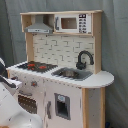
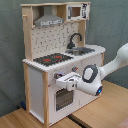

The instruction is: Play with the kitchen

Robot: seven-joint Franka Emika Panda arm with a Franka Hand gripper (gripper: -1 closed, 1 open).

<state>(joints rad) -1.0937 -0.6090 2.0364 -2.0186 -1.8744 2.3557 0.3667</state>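
The kitchen (image 2: 55, 65) stands on a light-wood bench (image 2: 102, 107), set back from the bench's front edge in the second exterior view; bare bench surface lies to the second exterior view's right of the unit and in front of it. A grey curtain (image 1: 116, 45) hangs close behind the kitchen in both exterior views.

The arm (image 2: 114, 62) enters from the second exterior view's right and reaches across the kitchen's front face. The gripper (image 2: 64, 80) sits at the front panel just above the oven door (image 2: 62, 97), below the counter edge. Whether its fingers are spread or closed cannot be told. In the first exterior view the white arm body (image 1: 11, 102) fills the lower left corner, in front of the oven side.

Kitchen appearance: white cabinet with light-wood side posts and top frame. A black stovetop (image 1: 37, 65) carries 2 red burners. Beside it sit a grey sink (image 1: 71, 74) and a black curved faucet (image 1: 84, 59). A grey hood (image 1: 40, 26) hangs above the stovetop, with a microwave (image 1: 72, 23) alongside. The back panel (image 1: 60, 50) is white and patterned.
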